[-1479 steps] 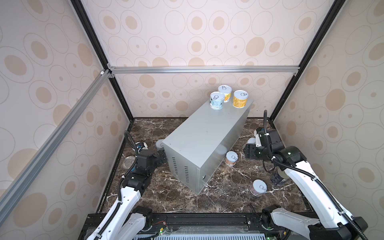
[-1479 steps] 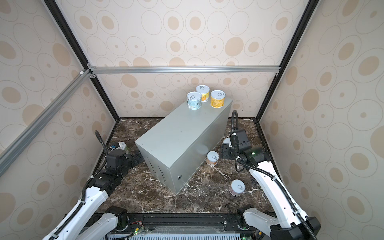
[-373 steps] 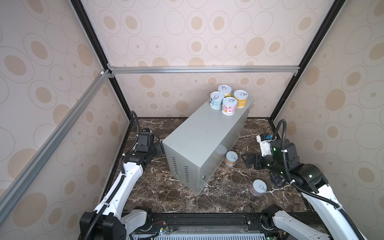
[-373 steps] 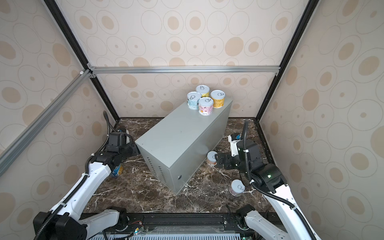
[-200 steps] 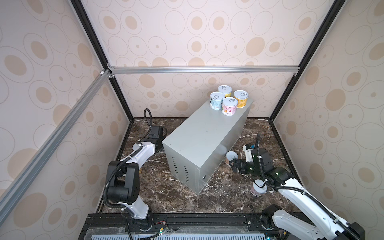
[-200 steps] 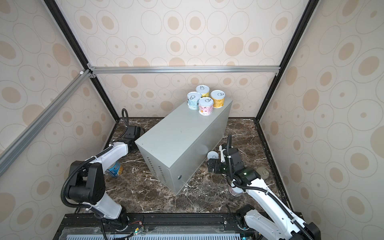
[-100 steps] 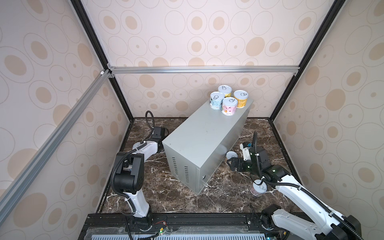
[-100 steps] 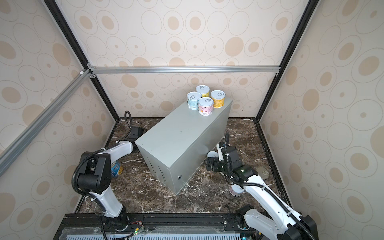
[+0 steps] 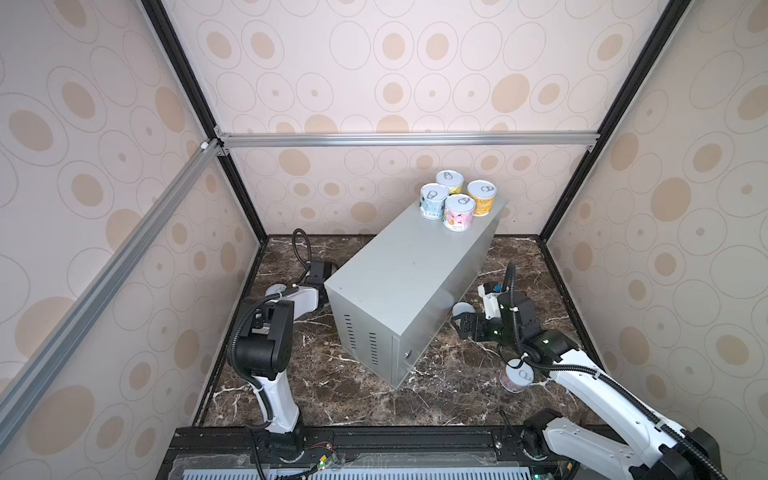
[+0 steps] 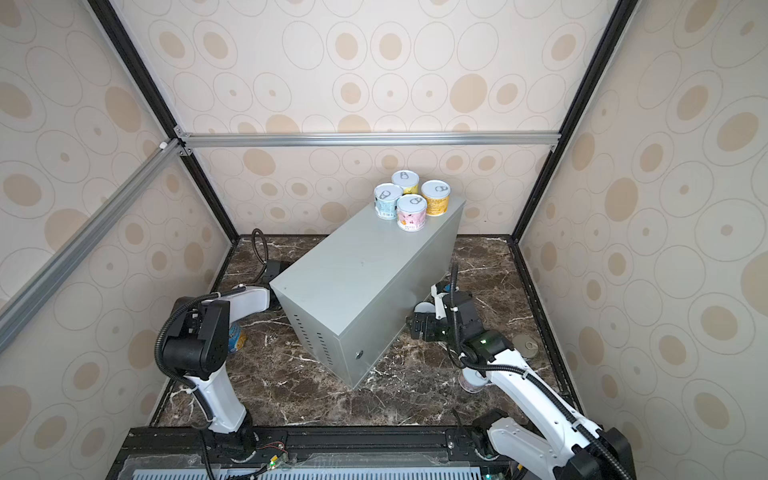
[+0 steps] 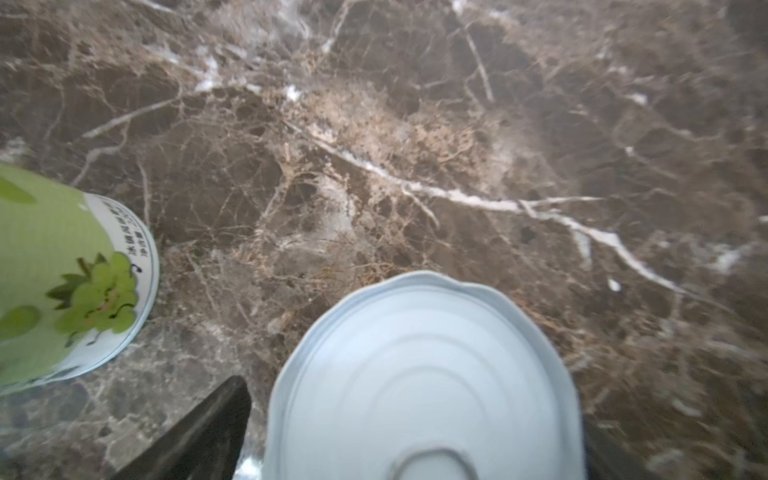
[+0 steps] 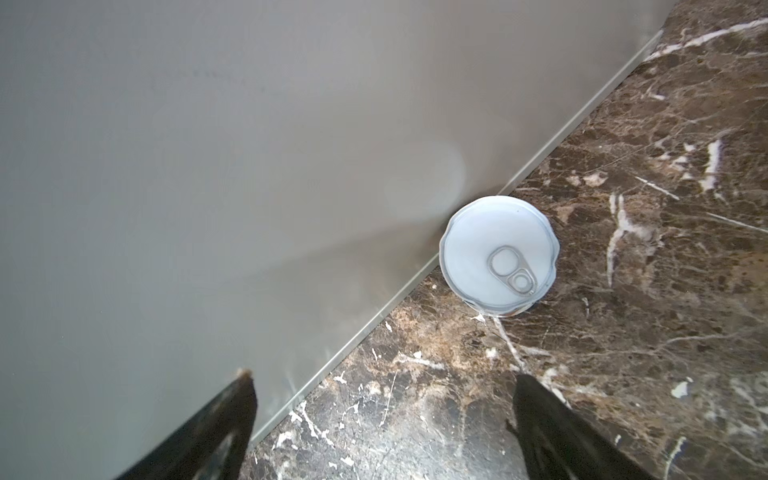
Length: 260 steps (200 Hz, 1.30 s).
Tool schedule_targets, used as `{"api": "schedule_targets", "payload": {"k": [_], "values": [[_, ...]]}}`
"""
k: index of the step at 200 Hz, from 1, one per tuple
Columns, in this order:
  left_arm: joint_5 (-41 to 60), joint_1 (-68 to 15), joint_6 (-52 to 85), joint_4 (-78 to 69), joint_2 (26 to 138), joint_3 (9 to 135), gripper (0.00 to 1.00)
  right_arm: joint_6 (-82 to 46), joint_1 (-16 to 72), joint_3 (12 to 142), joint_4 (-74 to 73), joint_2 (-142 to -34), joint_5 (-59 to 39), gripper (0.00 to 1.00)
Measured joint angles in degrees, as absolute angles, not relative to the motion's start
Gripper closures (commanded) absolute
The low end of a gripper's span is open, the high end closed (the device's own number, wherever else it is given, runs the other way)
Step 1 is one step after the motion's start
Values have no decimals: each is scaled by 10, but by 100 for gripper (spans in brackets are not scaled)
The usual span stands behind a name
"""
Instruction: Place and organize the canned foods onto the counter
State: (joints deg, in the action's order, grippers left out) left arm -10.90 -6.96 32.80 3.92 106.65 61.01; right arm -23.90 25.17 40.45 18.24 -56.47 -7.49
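Two empty, open: left end effector (image 11: 411, 419) straddles ribbed-lid can (image 11: 424, 365); right end effector (image 12: 382, 382) faces pull-tab can (image 12: 498, 249).

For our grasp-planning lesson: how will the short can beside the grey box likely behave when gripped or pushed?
The can looks rigid metal, so probably won't crush. Short and upright on the marble, it should slide rather than tip. Pushed toward the grey box, it would likely jam.

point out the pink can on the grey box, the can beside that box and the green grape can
pink-labelled short can (image 9: 458, 219): in a top view, side label
pale pull-tab-lidded can (image 12: 478, 239): right wrist view, lid
green grape-label can (image 11: 62, 270): left wrist view, side label
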Motion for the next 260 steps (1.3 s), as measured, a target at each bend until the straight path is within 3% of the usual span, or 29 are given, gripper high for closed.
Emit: {"api": "schedule_targets", "payload": {"k": [121,195,260], "values": [[-162,-70,332,18,1102,614,10,-237,250,398,172,-569,-82,1],[-171,-70,331,10,1110,622,32,-237,246,395,166,-569,-91,2],[-170,-69,332,16,1107,622,39,-237,244,395,166,-569,-94,2]]}}
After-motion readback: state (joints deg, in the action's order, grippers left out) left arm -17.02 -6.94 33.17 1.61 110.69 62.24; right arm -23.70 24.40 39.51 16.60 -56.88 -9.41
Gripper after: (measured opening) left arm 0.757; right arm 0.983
